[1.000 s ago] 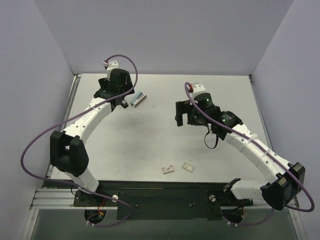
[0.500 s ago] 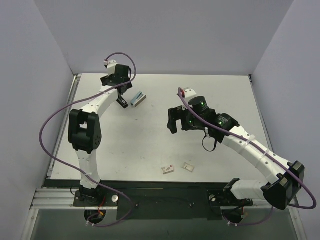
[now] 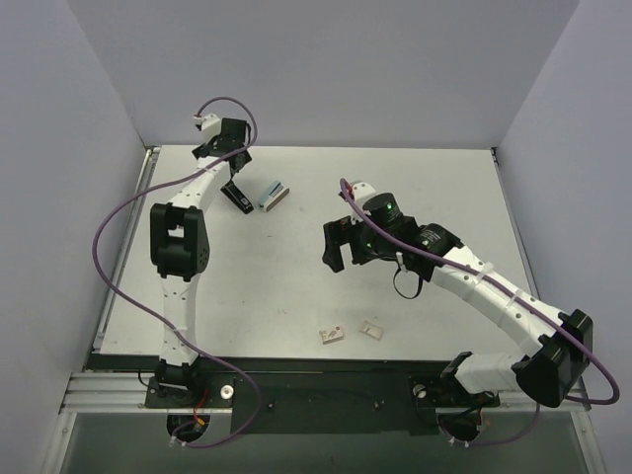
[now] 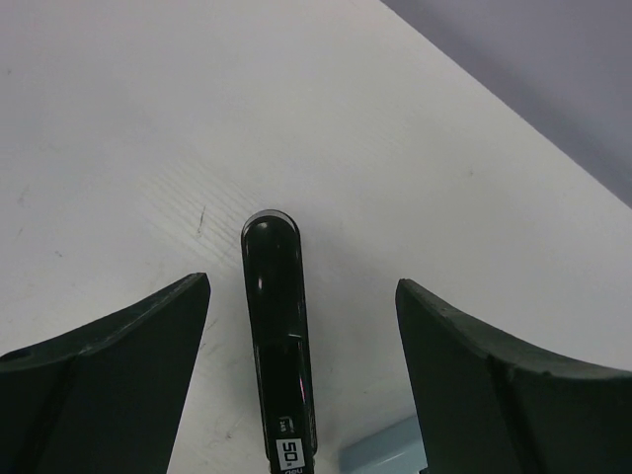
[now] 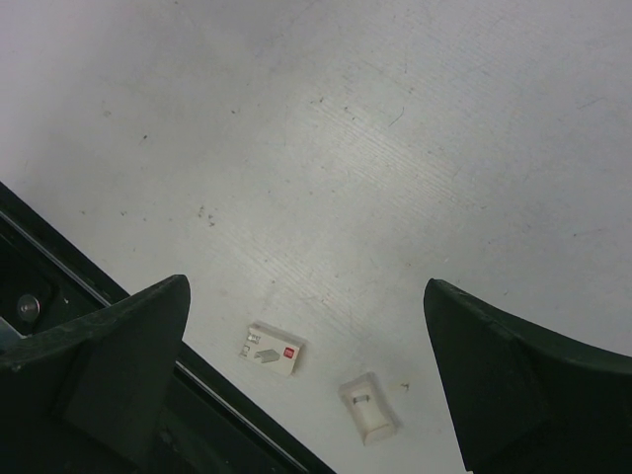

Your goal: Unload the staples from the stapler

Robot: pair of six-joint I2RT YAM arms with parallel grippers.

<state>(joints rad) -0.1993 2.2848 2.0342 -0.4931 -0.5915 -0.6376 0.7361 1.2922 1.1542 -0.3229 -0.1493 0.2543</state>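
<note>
The black stapler point(image 4: 278, 336) lies flat on the table between the fingers of my left gripper point(image 4: 301, 296), which is open and a little above it, not touching. In the top view the stapler point(image 3: 237, 197) is left of centre toward the back, just below the left gripper point(image 3: 233, 170). My right gripper point(image 3: 336, 247) is open and empty, hovering over the middle of the table. Its wrist view point(image 5: 306, 326) looks down at the table with a small staple box and a small white tray on it. No staples can be made out.
A light blue and white box point(image 3: 274, 196) lies just right of the stapler; its corner shows in the left wrist view point(image 4: 387, 452). A small staple box point(image 3: 332, 335) point(image 5: 272, 351) and a small white tray point(image 3: 371, 329) point(image 5: 367, 405) lie near the front edge.
The left arm has folded upright and its gripper has drawn back toward the far-left corner over the stapler. The right gripper has moved left and toward the front.
</note>
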